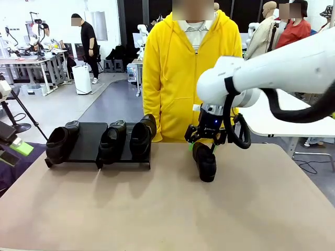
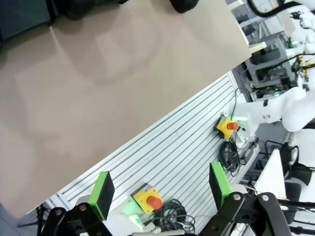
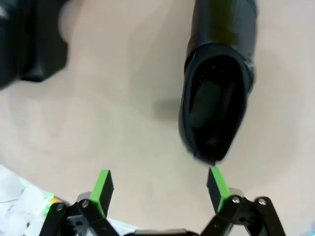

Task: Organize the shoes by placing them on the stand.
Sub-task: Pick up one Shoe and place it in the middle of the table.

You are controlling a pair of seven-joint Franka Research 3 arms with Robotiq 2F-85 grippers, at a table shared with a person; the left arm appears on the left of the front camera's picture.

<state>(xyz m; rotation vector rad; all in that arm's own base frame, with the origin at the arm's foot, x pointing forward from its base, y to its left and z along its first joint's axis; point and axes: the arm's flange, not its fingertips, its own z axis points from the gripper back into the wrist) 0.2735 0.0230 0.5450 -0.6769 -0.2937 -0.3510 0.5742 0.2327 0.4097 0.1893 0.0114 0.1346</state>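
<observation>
Hovering released, the right claw (image 3: 157, 189) overhangs a lone shoe (image 1: 205, 163) (stand (image 1: 89, 140) nearby, three-quarters full).

The stand (image 1: 89, 140) sits on the tabletop (image 1: 167, 209) toward its far left part, and three shoes rest on it in a row: one (image 1: 60, 141) at the left end, one (image 1: 111, 140) near the middle, one (image 1: 141, 136) at the right end, toes raised toward the far side. Between the left shoe and the middle one a stretch of the stand lies bare. A fourth shoe (image 1: 205, 161) lies on the tabletop well to the right of the stand, near the far edge. The right pincer (image 1: 201, 142) hangs just above that shoe's far end; from the right wrist, the shoe (image 3: 219, 83) lies ahead of the spread fingers (image 3: 102, 189), nearer one than the other. A person (image 1: 191, 68) stands behind the far edge. The left pincer (image 2: 160, 191) hangs off the tabletop's left side, beyond its edge.
</observation>
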